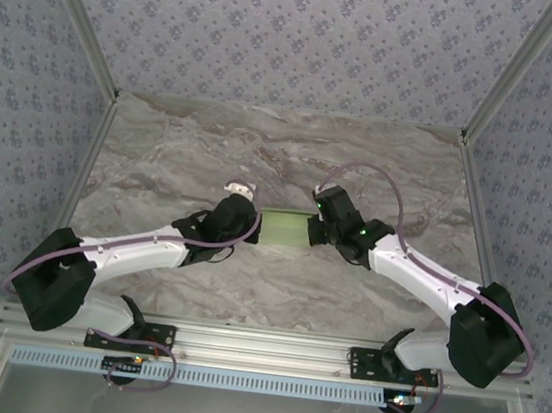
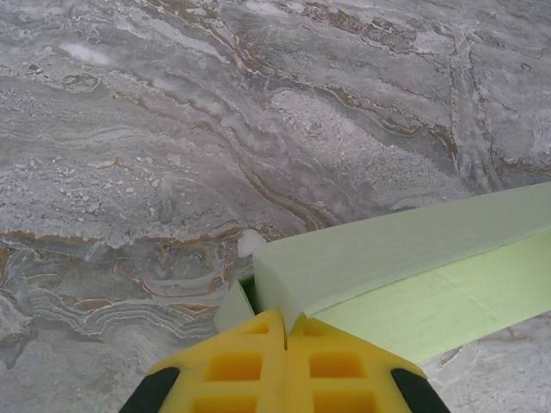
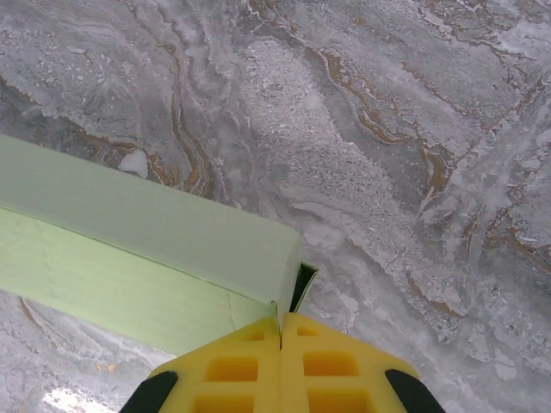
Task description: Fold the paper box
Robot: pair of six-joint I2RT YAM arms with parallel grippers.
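Paper box [image 1: 285, 230] pinched at both ends
Left gripper [image 2: 285, 323] and right gripper [image 3: 281, 327], jaws fully closed, each nip one end, at the centre of the table [image 1: 381, 169].

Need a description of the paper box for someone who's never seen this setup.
Look at the grey marbled table; near its middle the two arms point at each other. Bridging the left gripper and the right gripper, pinched at each end, is the paper box, a long rectangular card sleeve. Its pale green stands out from grey stone and black-and-white arms.
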